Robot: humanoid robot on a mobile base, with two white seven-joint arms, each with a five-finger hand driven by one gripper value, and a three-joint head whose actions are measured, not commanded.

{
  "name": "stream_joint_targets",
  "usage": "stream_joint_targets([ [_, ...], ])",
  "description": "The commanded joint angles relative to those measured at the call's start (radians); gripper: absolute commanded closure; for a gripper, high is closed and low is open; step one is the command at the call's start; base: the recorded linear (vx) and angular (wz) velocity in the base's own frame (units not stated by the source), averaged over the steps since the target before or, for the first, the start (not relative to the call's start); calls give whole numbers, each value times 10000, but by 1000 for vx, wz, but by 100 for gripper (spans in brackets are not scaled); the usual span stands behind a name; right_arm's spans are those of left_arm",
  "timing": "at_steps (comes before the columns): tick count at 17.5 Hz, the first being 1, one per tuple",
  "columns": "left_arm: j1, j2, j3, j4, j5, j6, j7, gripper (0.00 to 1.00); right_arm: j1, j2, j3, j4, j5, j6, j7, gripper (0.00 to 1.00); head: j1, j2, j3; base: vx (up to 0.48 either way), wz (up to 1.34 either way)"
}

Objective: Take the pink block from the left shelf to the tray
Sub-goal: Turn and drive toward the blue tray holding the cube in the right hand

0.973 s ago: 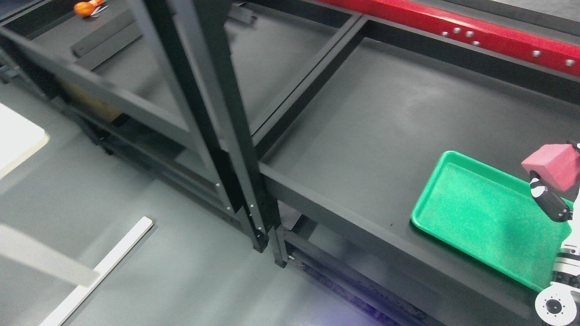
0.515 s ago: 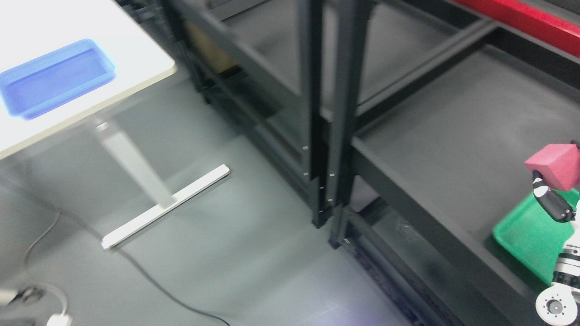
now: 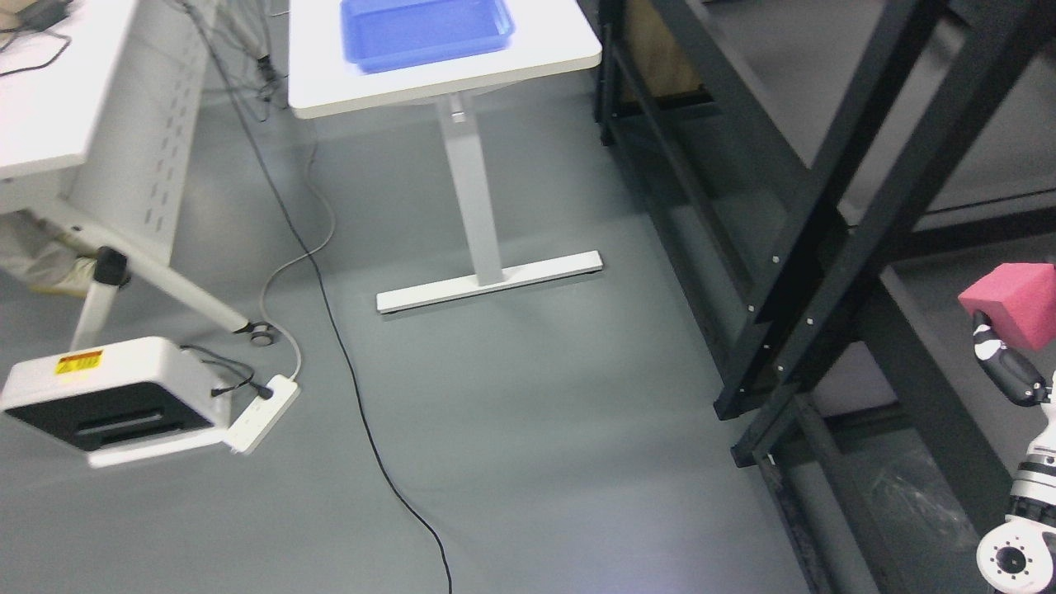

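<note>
Desk (image 3: 536,58) stands upper centre, with a tray (image 3: 425,29) on top. Second desk (image 3: 49,99) at far left. Printer (image 3: 111,400) on the floor at lower left, power strip (image 3: 262,403) just beside it on the right. Shelf rack (image 3: 825,231) fills the right side. Block (image 3: 1013,304) sits in the right robot hand (image 3: 1002,351) at the right edge, in front of the rack.

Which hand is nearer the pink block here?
Right. The right hand grips the pink block at the picture's right edge, one dark finger against its lower side. The left hand is out of view.

the view has swung left: green tray gone, a white table (image 3: 528,58) with blue bin (image 3: 425,31) appears.
</note>
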Motion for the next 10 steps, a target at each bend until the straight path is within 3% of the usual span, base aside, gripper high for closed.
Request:
stream_joint_targets([
  [1,92,175,0,0,-15,-8,-2,0,3,22,-51,-18,0,-5,-9,98,0,0,0,-143,731],
  [10,92,175,0,0,-15,-8,-2,0,3,22,-51,-18,0,-5,6,98,0,0,0,-124,637],
])
